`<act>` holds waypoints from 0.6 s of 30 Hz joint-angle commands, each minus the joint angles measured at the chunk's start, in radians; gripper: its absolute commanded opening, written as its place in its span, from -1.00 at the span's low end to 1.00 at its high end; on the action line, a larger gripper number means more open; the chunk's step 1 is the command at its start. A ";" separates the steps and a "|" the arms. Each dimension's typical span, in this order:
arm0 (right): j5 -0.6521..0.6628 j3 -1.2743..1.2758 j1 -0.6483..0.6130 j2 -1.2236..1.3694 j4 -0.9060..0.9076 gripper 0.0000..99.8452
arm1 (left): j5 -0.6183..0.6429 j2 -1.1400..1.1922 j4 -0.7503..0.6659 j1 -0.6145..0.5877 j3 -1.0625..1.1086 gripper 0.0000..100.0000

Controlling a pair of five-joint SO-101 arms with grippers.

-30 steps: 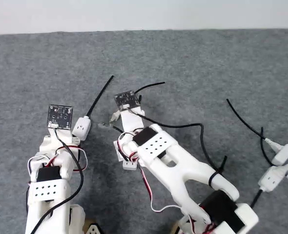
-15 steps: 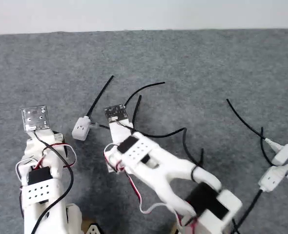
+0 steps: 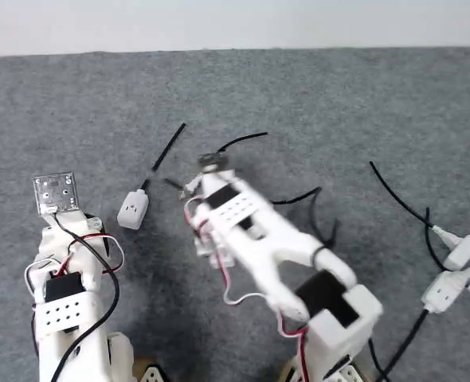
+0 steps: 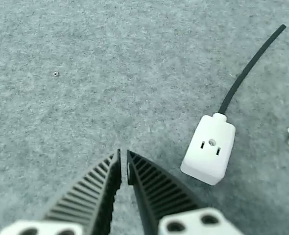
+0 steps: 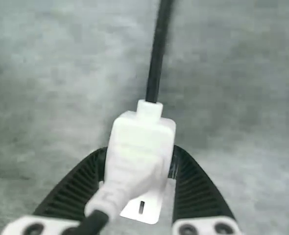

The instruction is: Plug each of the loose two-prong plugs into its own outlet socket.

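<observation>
Waiting low over the grey felt-like tabletop point(image 3: 338, 95) with the left gripper's point(image 4: 123, 157) black ribbed fingers pressed nearly together on nothing, just beside the white boxy outlet socket point(image 4: 209, 154) lying face-up, likely leaving its slots unobstructed. Beyond, pinching another white outlet socket, with a plug in it, by its flanks in the right gripper point(image 5: 139, 154), black cord trailing away.
</observation>
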 commanded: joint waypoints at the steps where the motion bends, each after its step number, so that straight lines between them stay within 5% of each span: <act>1: 0.069 -0.064 0.171 -0.170 0.081 -0.98 | 0.011 -0.015 -0.028 0.026 -0.042 -0.97; 9: 0.304 -0.043 0.691 -0.340 0.193 -0.98 | 0.009 -0.015 -0.028 0.037 -0.038 -0.97; 18: 0.571 -0.014 1.161 -0.236 0.085 -0.97 | 0.009 -0.015 -0.014 0.048 -0.035 -0.97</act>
